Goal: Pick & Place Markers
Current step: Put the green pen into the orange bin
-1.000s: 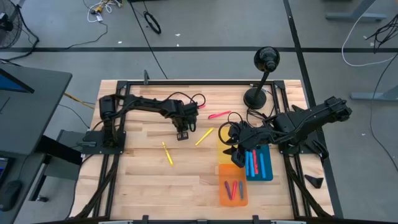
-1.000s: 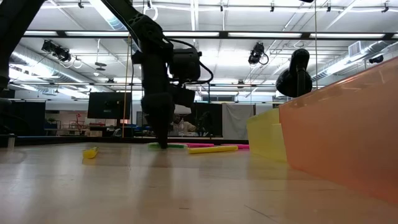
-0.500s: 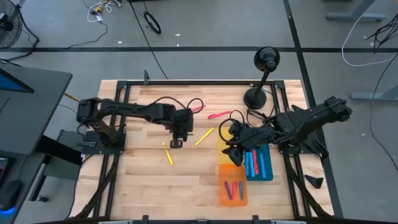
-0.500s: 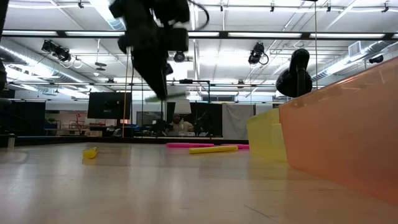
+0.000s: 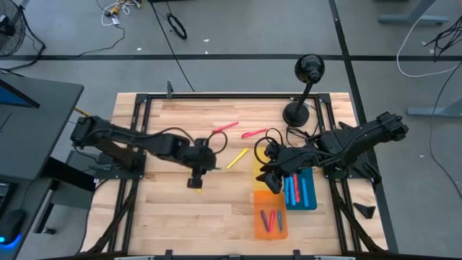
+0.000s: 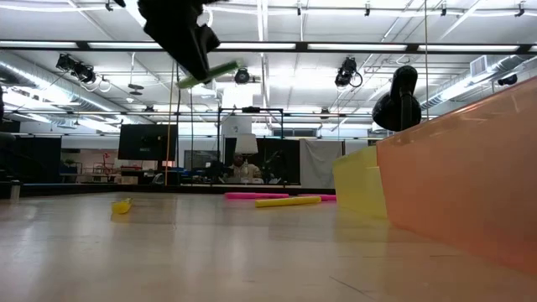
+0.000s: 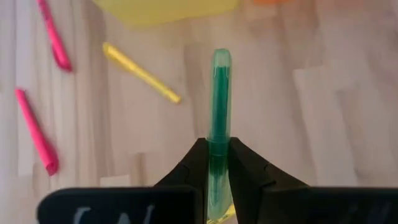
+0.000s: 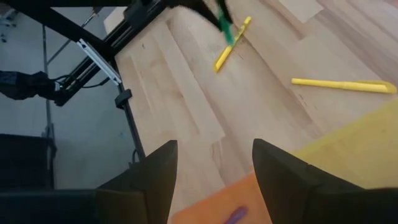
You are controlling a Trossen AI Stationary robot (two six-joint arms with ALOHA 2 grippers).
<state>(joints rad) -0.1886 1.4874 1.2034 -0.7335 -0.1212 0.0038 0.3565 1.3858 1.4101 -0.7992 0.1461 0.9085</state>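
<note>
Green marker (image 7: 219, 106) sits clamped between the two dark fingers of the left gripper (image 7: 217, 163), its free end sticking straight out past the fingertips; seen from table height the same marker (image 6: 207, 73) hangs tilted well above the wood, and from above the left gripper (image 5: 196, 178) is over the middle-left of the table (image 5: 159, 209). Beneath and beside it on the boards lie a yellow marker (image 7: 140, 72) and two pink markers (image 7: 53, 35), one near the other; from above, the yellow one (image 5: 237, 158) lies slanted just beside the yellow tray (image 5: 260, 178), with the pink pair (image 5: 225, 128) farther toward the back edge. Another yellow marker (image 6: 122, 205) rests on the table apart from these. The right gripper (image 5: 271, 178) waits over the trays with its fingers (image 8: 149, 177) half open and nothing between them. Below the yellow tray stands an orange tray (image 5: 258, 227) with red and purple markers (image 5: 271, 220) in it, and beside it a blue tray (image 5: 312, 199) holding blue and red markers (image 5: 295, 189). A black desk lamp (image 5: 303, 87) stands at the far right corner
</note>
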